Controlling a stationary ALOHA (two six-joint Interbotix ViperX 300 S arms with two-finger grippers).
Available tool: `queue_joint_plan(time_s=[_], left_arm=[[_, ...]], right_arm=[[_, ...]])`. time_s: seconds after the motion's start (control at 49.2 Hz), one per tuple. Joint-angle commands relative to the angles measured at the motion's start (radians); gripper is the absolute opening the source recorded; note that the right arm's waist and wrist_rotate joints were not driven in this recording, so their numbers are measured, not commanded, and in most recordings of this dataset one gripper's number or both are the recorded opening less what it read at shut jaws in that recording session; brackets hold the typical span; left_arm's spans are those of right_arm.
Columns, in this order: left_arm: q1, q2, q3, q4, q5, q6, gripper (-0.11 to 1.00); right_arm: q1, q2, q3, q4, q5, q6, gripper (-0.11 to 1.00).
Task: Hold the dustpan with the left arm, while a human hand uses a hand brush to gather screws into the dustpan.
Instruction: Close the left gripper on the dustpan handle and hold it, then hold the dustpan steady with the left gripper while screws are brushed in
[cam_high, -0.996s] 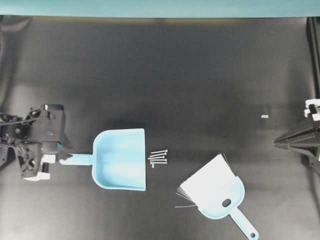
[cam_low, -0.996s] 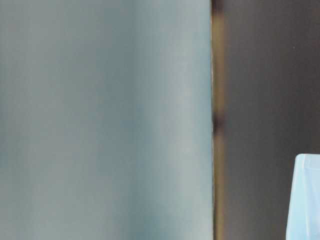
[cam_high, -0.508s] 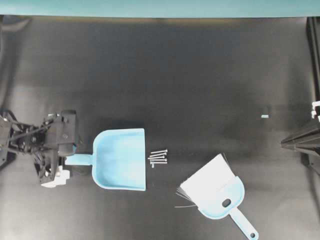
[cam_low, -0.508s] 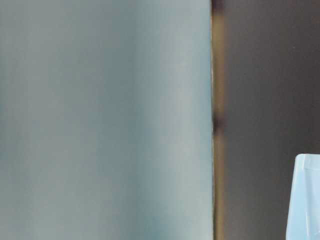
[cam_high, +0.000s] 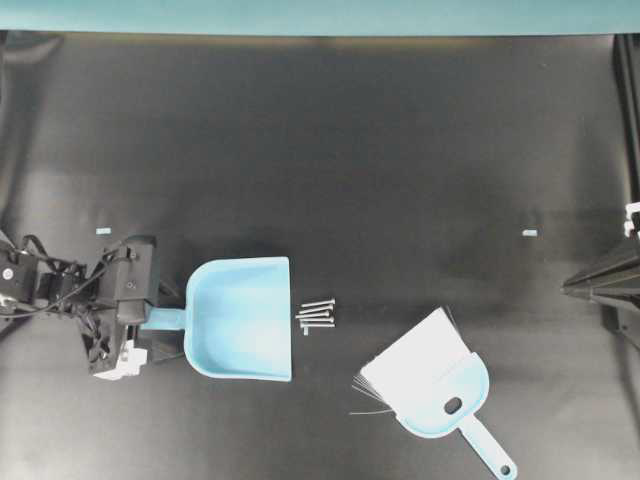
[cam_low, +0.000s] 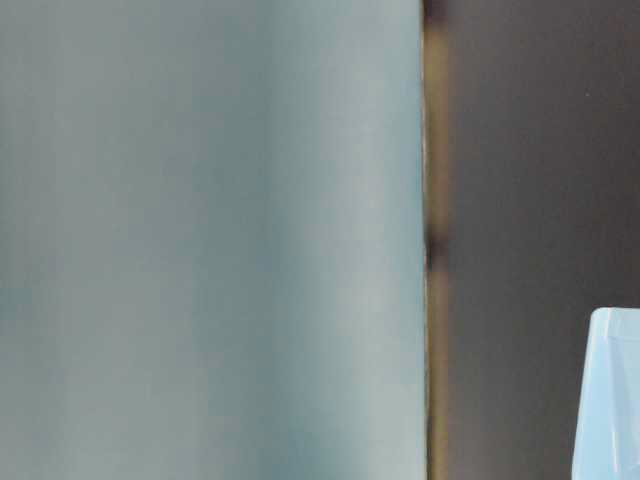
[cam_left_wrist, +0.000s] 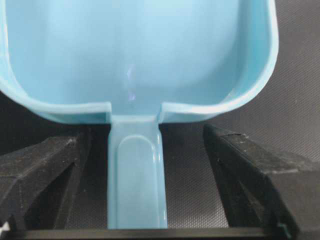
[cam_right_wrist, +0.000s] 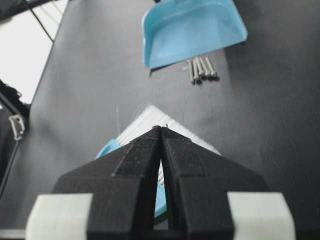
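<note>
Straddling dustpan (cam_left_wrist: 135, 60) handle, closer now

The right gripper (cam_right_wrist: 161, 131) hangs with its jaws pressed together over the hand brush (cam_right_wrist: 150, 131) (mostly hidden behind them); beyond lie the screws (cam_right_wrist: 201, 68), just before the dustpan (cam_right_wrist: 192, 28) mouth.

A black mat (cam_high: 330, 140) covers the table, finely woven up close. A teal wall (cam_high: 300, 15) runs along its far edge. Two tiny pale scraps (cam_high: 530, 233) lie near the left and right edges.
</note>
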Motion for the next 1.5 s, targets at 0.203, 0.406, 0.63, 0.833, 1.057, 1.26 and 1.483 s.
queue_joint_plan(time_s=[0.203,0.406,0.63,0.833,1.057,1.26,1.483], left_arm=[[0.023,-0.005,0.002,0.003,-0.011,-0.006,0.56],[0.038,-0.006,0.002,0.003,0.021,-0.006,0.31],[0.034,-0.052,-0.002,0.003,0.034,-0.008,0.31],[0.029,-0.098,-0.017,0.003,0.058,-0.008,0.31],[0.021,-0.112,-0.055,0.003,0.167,0.000,0.31],[0.020,-0.153,-0.077,0.002,0.227,0.005,0.31],[0.034,-0.253,-0.049,0.002,0.221,0.006,0.31]], right_arm=[[0.000,0.005,-0.002,0.002,-0.006,0.000,0.00],[0.000,0.005,0.000,0.000,-0.008,0.000,0.00],[0.000,0.005,0.000,0.000,-0.008,0.002,0.00],[0.000,0.005,0.000,0.000,-0.008,0.000,0.00],[0.000,0.005,0.000,0.002,-0.006,0.000,0.00],[0.000,0.005,0.000,0.000,-0.006,0.000,0.00],[0.000,0.005,0.000,0.000,-0.006,0.000,0.00]])
